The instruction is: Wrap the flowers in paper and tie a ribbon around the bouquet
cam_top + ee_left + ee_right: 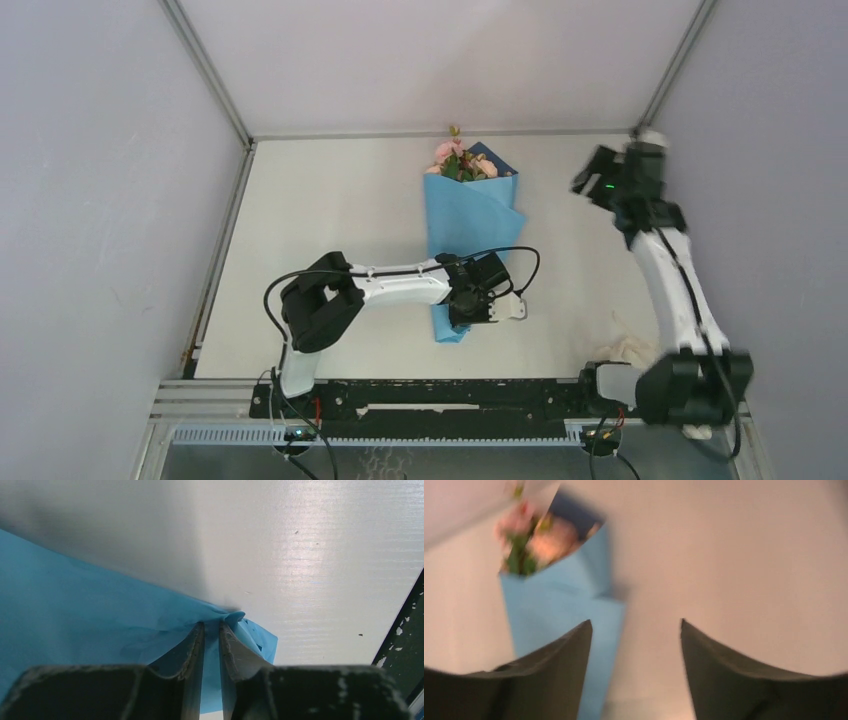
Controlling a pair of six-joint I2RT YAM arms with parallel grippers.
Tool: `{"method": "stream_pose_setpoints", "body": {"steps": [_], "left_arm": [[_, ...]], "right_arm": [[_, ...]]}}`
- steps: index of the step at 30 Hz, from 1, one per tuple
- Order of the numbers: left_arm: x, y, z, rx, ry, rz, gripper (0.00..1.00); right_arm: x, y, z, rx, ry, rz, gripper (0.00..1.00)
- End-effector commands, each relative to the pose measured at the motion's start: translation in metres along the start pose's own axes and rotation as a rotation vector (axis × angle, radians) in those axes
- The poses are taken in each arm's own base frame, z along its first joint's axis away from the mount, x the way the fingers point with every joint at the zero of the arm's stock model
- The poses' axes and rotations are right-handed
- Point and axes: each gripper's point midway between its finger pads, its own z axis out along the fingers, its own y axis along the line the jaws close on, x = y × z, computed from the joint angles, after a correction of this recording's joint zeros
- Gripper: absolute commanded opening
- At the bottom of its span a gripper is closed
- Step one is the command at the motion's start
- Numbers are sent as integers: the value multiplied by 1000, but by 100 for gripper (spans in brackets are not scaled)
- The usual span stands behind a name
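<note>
Flowers (460,160) showed pink at the far end of the bouquet (470,215), which lay on the table (330,230) with its narrow tail toward the arms; the left gripper (212,626) had its jaws nearly together, pinching that blue tail, seemingly to stop the wrap unrolling; the right gripper (634,625) hung raised at far right, jaws apart and empty; the ribbon (628,350) lay bunched by its base, not yet tied.

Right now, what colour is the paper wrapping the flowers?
Sky-blue paper cone, clearest in the top external view.
</note>
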Motion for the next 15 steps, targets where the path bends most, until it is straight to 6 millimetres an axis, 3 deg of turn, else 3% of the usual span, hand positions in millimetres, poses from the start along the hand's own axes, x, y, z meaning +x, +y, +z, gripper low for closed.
{"method": "stream_pose_setpoints", "body": {"steps": [1,3,6,8,12,15], "left_arm": [[19,-9,13,43,42,-21,23],[19,-9,13,42,39,-20,23],[19,-9,13,40,37,-22,23],[19,-8,14,41,43,-27,23],[19,-9,15,49,51,-35,24],[18,-8,15,53,60,-37,24]], "right_arm": [[-18,-136,-71,433,-272,256,86],[-2,-174,-85,509,-355,470,96],[45,-221,-91,611,-423,832,98],[78,-242,-93,694,-435,986,97],[132,-271,-110,936,-432,1151,95],[155,-280,-121,1030,-442,1224,94]]}}
